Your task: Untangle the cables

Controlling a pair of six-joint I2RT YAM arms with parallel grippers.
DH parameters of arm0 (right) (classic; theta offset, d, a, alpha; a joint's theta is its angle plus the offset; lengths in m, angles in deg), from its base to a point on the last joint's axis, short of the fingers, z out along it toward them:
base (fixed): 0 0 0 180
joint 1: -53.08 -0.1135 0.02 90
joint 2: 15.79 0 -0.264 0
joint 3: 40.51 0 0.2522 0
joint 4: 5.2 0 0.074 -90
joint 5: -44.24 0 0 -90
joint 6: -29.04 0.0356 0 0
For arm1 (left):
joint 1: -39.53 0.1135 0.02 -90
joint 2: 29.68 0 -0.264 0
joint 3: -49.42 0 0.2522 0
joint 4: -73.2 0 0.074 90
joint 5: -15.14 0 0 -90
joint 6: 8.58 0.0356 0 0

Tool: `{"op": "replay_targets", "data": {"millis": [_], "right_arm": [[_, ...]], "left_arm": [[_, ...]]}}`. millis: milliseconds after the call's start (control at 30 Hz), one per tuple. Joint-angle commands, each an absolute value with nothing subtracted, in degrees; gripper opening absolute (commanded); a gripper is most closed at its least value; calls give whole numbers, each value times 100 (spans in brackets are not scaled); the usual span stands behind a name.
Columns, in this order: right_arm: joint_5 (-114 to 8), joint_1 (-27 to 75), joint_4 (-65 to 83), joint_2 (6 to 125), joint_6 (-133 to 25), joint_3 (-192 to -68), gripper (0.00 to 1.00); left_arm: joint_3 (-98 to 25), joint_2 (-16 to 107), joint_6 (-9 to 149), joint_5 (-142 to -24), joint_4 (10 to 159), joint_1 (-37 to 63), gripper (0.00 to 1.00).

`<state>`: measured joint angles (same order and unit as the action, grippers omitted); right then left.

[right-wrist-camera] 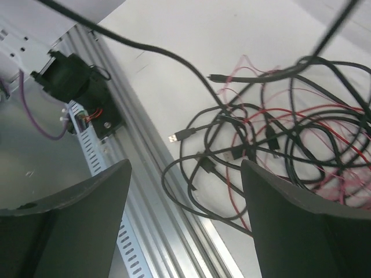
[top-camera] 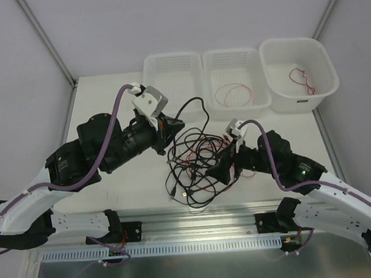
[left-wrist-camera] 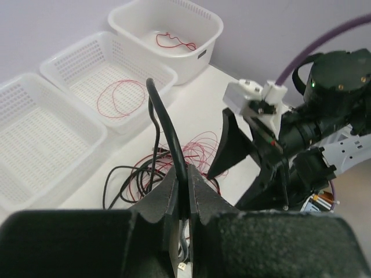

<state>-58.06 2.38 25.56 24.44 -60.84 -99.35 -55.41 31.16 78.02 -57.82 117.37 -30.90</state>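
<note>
Left gripper [left-wrist-camera: 182, 184] pinches black cable [left-wrist-camera: 168, 130] (seemingly hidden overhead); right gripper [right-wrist-camera: 185, 194] gapes.

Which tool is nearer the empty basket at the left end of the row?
Left. The left tool, shut on a black cable, sits just in front of the empty basket. The right tool hangs open over the tangle, nearer the arm bases and further right.

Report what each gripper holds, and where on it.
Left gripper pinches a black cable by the cord itself. Right gripper is open, holding nothing.
</note>
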Motion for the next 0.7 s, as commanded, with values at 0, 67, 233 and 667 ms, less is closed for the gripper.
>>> {"op": "replay_targets", "data": {"millis": [0,67,233,667], "right_arm": [[-6027,-271,1482,2823,-6358,-9997,80],[-5948,-404,1340,3104,-6412,-10033,80],[-5265,-545,1094,3492,-6360,-10016,79],[-4067,-852,691,4072,-5885,-9532,72]], "left_arm": [[-6126,3307,7922,-5360,11587,-3087,0],[-6452,3456,8045,-5333,11613,-3087,0],[-8007,3895,8449,-5149,12096,-3096,0],[-6973,3940,7958,-5096,12202,-3096,1]]}}
